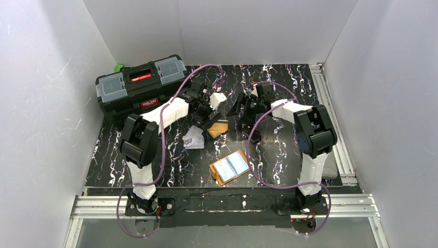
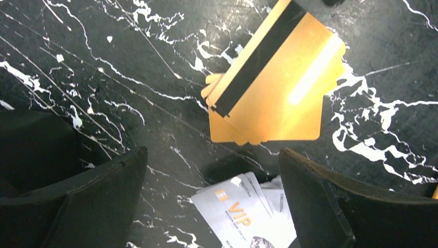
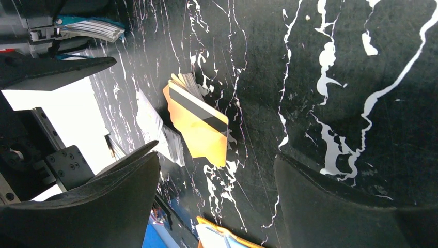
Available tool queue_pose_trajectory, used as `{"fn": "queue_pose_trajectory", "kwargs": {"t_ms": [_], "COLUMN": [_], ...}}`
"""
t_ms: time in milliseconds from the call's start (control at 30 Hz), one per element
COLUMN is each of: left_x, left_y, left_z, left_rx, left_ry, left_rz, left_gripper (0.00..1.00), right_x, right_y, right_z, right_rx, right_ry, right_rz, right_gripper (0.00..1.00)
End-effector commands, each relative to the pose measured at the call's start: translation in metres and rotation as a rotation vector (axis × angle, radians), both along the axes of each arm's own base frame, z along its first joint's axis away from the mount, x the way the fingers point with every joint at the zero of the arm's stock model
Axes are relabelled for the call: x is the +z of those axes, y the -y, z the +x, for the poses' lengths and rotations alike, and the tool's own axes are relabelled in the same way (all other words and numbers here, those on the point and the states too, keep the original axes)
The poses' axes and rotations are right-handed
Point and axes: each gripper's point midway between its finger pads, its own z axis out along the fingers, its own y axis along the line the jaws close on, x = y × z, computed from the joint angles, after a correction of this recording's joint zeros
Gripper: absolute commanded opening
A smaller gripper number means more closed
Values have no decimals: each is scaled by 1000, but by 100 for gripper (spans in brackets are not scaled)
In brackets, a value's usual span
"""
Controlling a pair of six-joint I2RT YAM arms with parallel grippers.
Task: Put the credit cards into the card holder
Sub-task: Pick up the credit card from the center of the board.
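Observation:
The card holder [image 1: 231,167] lies open on the table's near middle, an orange wallet with bluish sleeves facing up; its edge shows at the bottom of the right wrist view [image 3: 222,238]. A fanned stack of orange cards with a dark stripe [image 1: 219,127] [image 2: 274,98] [image 3: 199,124] lies beside a pile of white printed cards [image 1: 193,138] [image 2: 248,212] [image 3: 160,129]. My left gripper [image 1: 209,118] [image 2: 212,155] is open and empty, hovering over both piles. My right gripper [image 1: 247,117] [image 3: 217,155] is open and empty, just right of the orange cards.
A big black toolbox [image 1: 140,85] stands at the back left, with a small green object [image 1: 119,67] behind it. Metal rails [image 1: 330,119] run along the table's right edge. White walls enclose three sides.

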Motion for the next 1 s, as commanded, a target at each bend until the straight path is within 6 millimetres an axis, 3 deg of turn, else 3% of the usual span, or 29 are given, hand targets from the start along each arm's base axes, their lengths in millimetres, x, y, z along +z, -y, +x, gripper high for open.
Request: {"fn": "queue_pose_trajectory", "kwargs": {"t_ms": [0, 467, 967], "left_x": [10, -9, 1], "left_y": [17, 23, 25], "left_z": [12, 22, 22], "left_rx": [-25, -28, -36], "left_ry": [42, 56, 69], "left_rz": [-42, -20, -23], "left_gripper": [98, 98, 98], "right_x": [19, 5, -11], "right_y": [-10, -20, -35], "right_z": [19, 28, 28], "right_rx": [5, 24, 46], "right_ry": [61, 41, 6], "right_rz": [64, 94, 109], "right_gripper": [86, 80, 76]}}
